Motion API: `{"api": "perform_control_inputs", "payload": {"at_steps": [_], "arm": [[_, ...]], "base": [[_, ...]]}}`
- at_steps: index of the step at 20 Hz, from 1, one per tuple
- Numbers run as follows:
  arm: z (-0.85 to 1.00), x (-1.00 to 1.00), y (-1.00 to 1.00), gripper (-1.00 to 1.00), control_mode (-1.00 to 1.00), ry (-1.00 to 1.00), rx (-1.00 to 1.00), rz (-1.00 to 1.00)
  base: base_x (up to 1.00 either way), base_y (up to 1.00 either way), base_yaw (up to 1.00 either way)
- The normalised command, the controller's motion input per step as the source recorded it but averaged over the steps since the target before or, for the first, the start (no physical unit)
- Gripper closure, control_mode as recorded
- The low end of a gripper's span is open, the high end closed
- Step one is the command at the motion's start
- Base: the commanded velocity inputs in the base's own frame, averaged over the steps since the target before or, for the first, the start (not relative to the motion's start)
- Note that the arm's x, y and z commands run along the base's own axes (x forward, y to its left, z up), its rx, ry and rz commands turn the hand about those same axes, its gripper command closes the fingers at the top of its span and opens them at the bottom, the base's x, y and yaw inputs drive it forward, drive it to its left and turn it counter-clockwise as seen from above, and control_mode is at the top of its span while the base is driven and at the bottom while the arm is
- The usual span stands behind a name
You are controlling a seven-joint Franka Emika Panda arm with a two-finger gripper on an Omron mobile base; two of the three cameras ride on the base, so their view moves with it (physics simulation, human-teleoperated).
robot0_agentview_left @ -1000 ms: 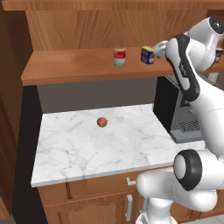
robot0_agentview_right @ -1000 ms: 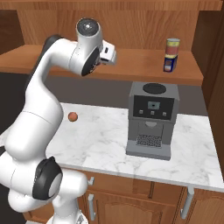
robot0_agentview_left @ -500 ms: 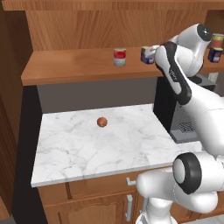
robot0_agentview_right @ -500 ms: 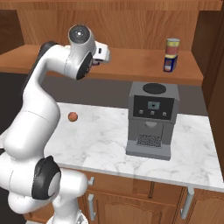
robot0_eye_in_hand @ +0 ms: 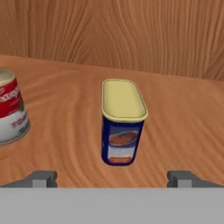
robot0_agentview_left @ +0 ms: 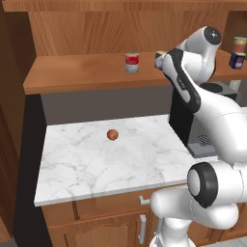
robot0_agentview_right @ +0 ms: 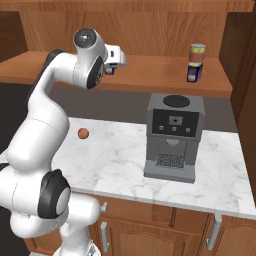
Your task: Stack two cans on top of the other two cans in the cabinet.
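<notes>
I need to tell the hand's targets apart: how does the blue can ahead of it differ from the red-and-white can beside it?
The blue can has a yellow, rounded-oblong top; the red-and-white can has a silver, round one. The blue can sits centred before the open hand, the red-and-white one off to the side. Both stand upright on the cabinet shelf.

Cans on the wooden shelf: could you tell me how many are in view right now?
4. A red-and-white can stands mid-shelf, a blue can beside it before the open gripper, and a stacked pair, red-labelled can on blue can, far right.

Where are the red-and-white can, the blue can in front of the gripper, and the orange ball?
red-and-white can [robot0_agentview_left: 131, 63], left base view, label.
blue can [robot0_eye_in_hand: 121, 131], hand view, front side.
orange ball [robot0_agentview_left: 112, 134], left base view, middle.
</notes>
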Motion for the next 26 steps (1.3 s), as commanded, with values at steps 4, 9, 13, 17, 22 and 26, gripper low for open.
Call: {"api": "perform_control_inputs", "payload": {"at_steps": [4,9,13,17,22,26], "arm": [[0.00,0.14,0.00,-1.00,-1.00,0.02,-0.04,0.00],[-0.07,0.14,0.00,-1.00,-1.00,0.00,0.00,0.00],[-0.12,0.16,-0.04,-1.00,-1.00,0.00,0.00,0.00],[-0.10,0.20,-0.06,-1.00,-1.00,0.00,0.00,0.00],[-0.06,0.18,-0.04,-1.00,-1.00,0.00,0.00,0.00],[0.00,0.14,0.01,-1.00,-1.00,0.00,0.03,0.00]], "base": [[0.00,0.00,0.00],[0.00,0.00,0.00],[0.00,0.00,0.00],[0.00,0.00,0.00],[0.00,0.00,0.00],[0.00,0.00,0.00]]}}
